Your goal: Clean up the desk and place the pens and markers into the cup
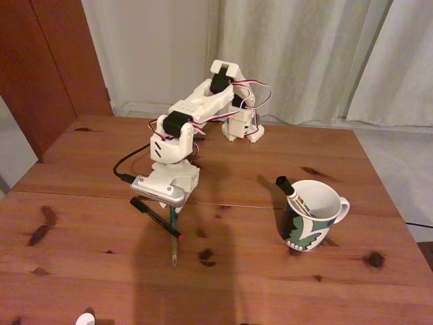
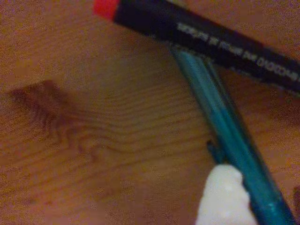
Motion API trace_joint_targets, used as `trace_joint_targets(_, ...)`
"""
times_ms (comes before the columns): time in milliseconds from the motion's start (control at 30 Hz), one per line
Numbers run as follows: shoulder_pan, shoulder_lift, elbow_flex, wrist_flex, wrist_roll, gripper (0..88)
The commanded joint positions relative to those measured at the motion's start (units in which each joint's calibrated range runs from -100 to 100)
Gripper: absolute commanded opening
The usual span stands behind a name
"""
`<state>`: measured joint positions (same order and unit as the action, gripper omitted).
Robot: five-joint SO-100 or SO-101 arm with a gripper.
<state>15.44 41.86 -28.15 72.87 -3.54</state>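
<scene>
Counter [image 1: 81,271] of knotty pine carries the mug [image 1: 311,215], holding the white marker [image 1: 292,193]; well left of the mug the black pen [image 1: 157,218] lies crossed over the green pen [image 1: 173,237]. Risk: a grasp could catch both pens or roll one away. Hand [image 1: 161,198] hovers just above them, one fingertip [image 2: 222,197] beside the green pen; opening cannot be told.

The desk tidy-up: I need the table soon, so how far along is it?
One done: the white marker stands in the cup. In hand: the gripper is low over the crossed green pen and black pen, a fingertip beside the green one; no grasp is visible. Left: both pens lie on the desk.
</scene>
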Motion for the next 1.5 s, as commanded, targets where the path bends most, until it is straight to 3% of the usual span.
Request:
trace_joint_targets(0, 0.04, 0.71, -2.87, -0.23, 0.29, 13.3)
trace_joint_targets(300, 0.12, 1.62, -2.78, -0.23, 0.08, 12.8)
trace_joint_targets(433, 0.12, 1.62, -2.60, -0.23, 0.03, 0.5)
trace_joint_targets(767, -0.52, -0.45, 0.74, 0.72, -0.07, 0.8)
trace_joint_targets(1033, -5.02, -21.22, 19.23, 0.72, -0.55, 0.8)
trace_joint_targets(1267, -13.07, -41.66, 35.37, 0.72, -4.05, 0.8)
trace_joint_targets(1467, -18.37, -54.07, 39.15, 0.63, -6.94, 0.8)
